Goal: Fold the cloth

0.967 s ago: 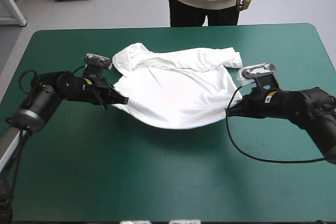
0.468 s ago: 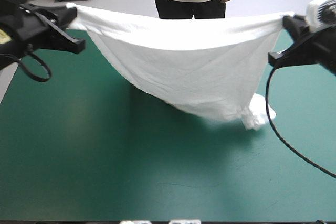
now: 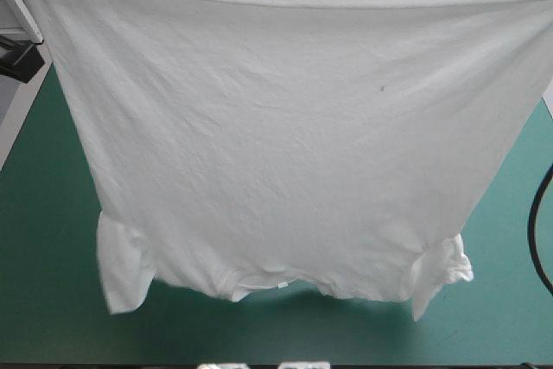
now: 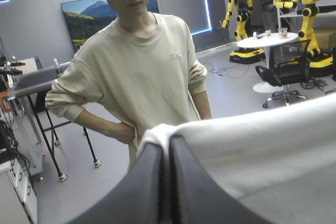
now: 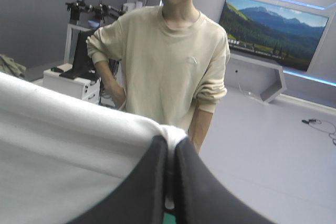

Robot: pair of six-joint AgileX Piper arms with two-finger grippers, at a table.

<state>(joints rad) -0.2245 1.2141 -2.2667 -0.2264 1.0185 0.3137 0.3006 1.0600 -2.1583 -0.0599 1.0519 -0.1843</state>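
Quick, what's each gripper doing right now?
Left gripper: jaws shut on the T-shirt, which is held up off the table.
Right gripper: jaws shut on the T-shirt too.

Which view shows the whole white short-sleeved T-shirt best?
The high view: the white short-sleeved T-shirt hangs spread, both sleeves lowest. Each wrist view shows only a held edge at the left tool and right tool.

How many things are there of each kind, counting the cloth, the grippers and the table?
White T-shirt, held up: 1
Grippers with black fingers: 2, the left gripper and the right gripper, each shut on the T-shirt's top edge
Teal-green covered table: 1
Total: 4
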